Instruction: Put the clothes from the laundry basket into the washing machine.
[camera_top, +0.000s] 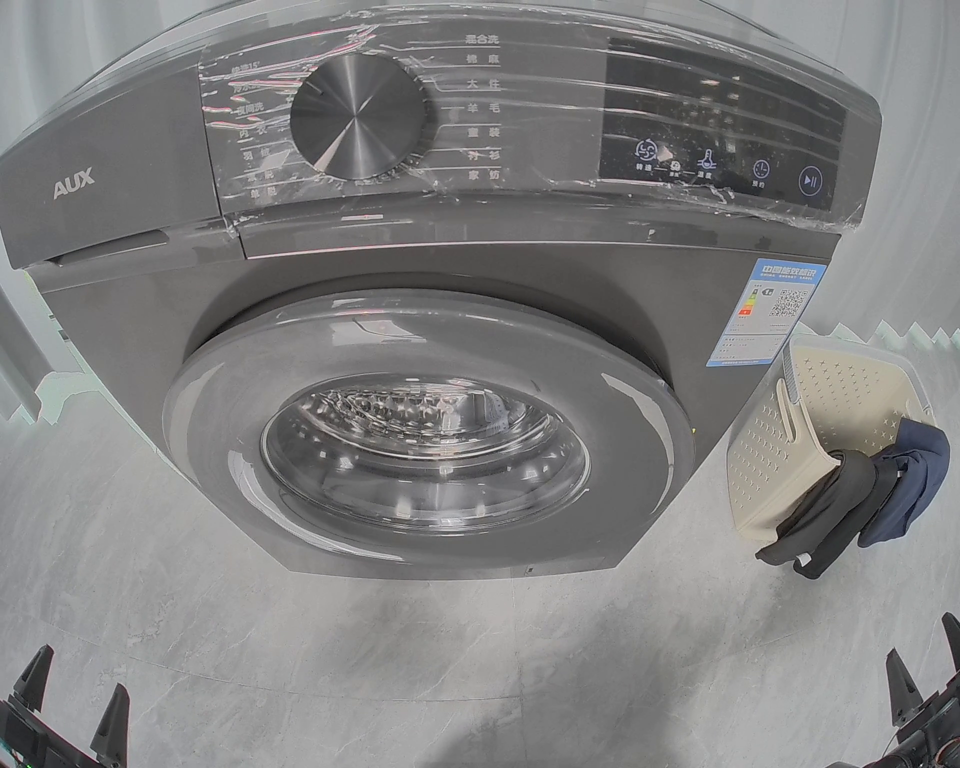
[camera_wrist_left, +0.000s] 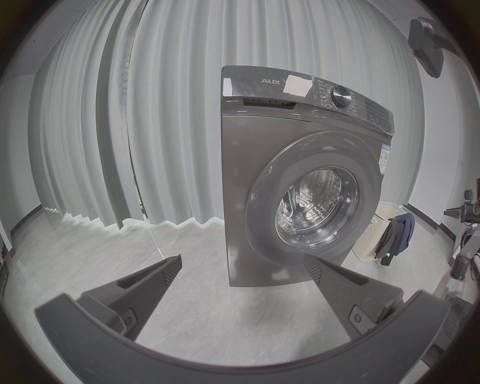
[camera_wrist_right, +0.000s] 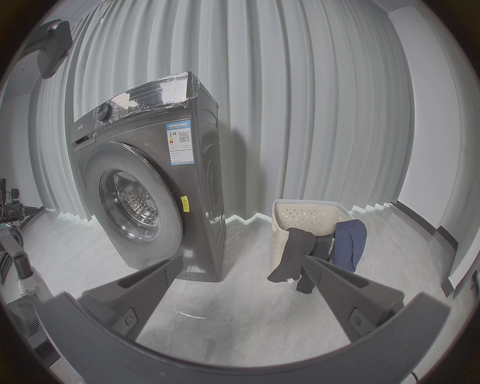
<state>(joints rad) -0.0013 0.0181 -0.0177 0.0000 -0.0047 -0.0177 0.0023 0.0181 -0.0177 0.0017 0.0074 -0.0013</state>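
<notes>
I had the left gripper (camera_top: 78, 672) and right gripper (camera_top: 920, 640) both spread wide and empty in front of the washer (camera_top: 430, 300), door (camera_top: 430, 470) shut, clothes (camera_top: 850, 500) draped over the basket (camera_top: 860, 385) rim just right of the washer.

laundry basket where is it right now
In the head view the laundry basket stands on the floor right of the washing machine, a black garment and a navy garment hanging over its rim.
</notes>
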